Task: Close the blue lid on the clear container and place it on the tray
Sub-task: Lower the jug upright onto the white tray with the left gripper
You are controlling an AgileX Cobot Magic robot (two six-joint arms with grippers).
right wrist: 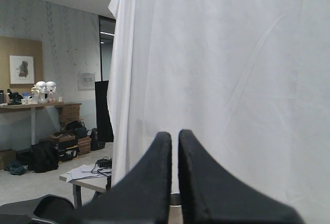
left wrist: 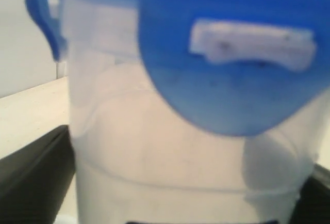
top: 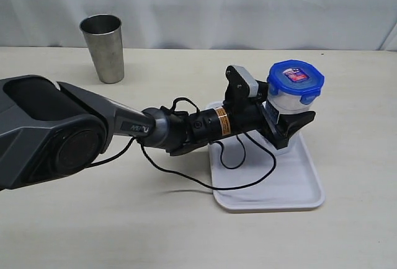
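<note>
The left gripper [top: 290, 124] straddles the container [top: 286, 101] with jaws wide, contact unclear; with the lid [top: 296, 78] on, the container stands at the tray's [top: 291, 188] 1 o'clock corner. Spread fully, then retreat level toward 8 o'clock without tipping it. The right gripper [right wrist: 174, 146] is pinched shut, empty.

There was one clear container [top: 284, 100], one blue lid [top: 296, 78], one white tray [top: 291, 188], one steel cup [top: 103, 47] and one robot arm [top: 93, 126].
</note>
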